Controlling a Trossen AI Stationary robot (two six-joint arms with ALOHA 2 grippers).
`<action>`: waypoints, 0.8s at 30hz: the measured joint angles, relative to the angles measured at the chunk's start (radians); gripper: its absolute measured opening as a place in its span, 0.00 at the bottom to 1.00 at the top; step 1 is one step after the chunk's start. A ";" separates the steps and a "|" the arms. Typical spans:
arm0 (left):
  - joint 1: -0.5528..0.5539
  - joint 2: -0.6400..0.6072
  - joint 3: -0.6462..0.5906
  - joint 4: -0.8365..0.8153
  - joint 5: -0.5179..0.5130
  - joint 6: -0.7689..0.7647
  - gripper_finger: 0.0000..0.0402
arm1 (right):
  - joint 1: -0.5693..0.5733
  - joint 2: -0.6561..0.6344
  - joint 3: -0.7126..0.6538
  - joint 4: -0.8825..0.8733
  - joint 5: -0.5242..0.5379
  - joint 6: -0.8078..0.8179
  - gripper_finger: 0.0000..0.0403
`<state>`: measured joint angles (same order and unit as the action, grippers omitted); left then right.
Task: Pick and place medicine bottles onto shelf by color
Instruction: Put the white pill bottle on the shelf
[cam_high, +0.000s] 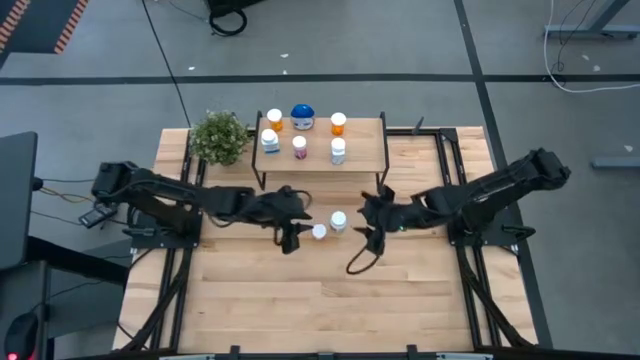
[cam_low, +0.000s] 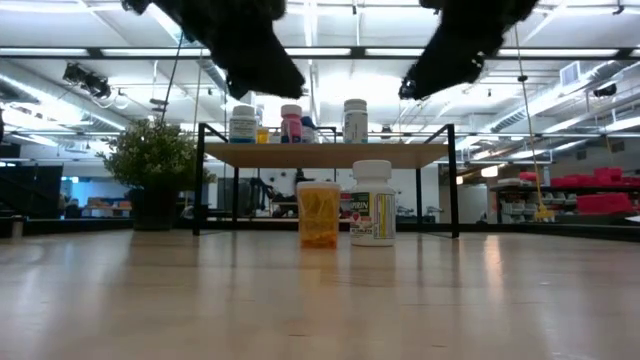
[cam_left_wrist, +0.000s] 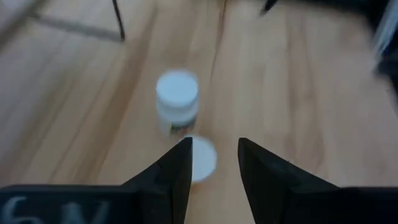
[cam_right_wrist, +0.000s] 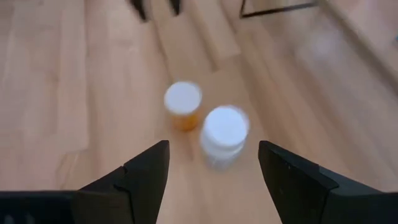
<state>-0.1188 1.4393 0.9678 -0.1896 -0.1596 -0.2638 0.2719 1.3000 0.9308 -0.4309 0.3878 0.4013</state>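
Standing together before the shelf (cam_high: 322, 152), two bottles (cam_high: 329, 226) sit beneath both spread, empty jaws.

Glossy wood table (cam_low: 300, 300); matt wooden shelf (cam_low: 325, 155).

Low view: both arms cut off by the top edge; only the dark grippers show, fingers visible.

Left wrist view: left gripper (cam_left_wrist: 213, 167) fingers run off the bottom edge. The orange bottle (cam_left_wrist: 200, 159) just beyond the fingertips is partly hidden behind one finger; only its white cap shows. White bottle (cam_left_wrist: 177, 102) farther ahead is blurred, label unreadable.

Right wrist view: right gripper (cam_right_wrist: 213, 163) fingers also cut by the bottom edge. Both bottles ahead of it are motion-blurred; no print legible.

High view: bottles on the shelf (cam_high: 366, 150) too small to read labels. Back shelf legs mostly hidden under the board.
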 joint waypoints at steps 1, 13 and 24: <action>-0.001 -0.027 -0.042 0.070 -0.008 -0.005 0.34 | -0.020 0.008 0.012 0.003 0.000 -0.015 0.63; -0.032 -0.135 -0.377 0.715 -0.193 0.061 0.31 | -0.168 0.243 0.209 -0.154 -0.184 -0.196 0.63; 0.017 -0.134 -0.386 0.702 -0.196 0.079 0.34 | -0.212 0.331 0.317 -0.266 -0.236 -0.247 0.67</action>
<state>-0.1020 1.3048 0.5819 0.5120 -0.3558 -0.1847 0.0596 1.6310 1.2480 -0.6965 0.1518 0.1543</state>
